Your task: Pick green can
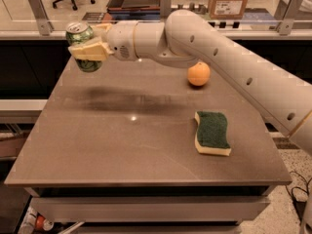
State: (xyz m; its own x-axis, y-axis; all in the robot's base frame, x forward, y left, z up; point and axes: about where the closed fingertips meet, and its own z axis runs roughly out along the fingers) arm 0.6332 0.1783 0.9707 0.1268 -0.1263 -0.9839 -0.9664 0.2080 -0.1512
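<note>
While the claw (87, 50) clasps the green can (78, 32) above the bench (146, 145) at ten o'clock, we log: lift stage; next, steady hold.

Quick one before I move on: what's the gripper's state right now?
Gripper: jaws shut on the green can, holding it in the air above the far left corner of the table.
</note>
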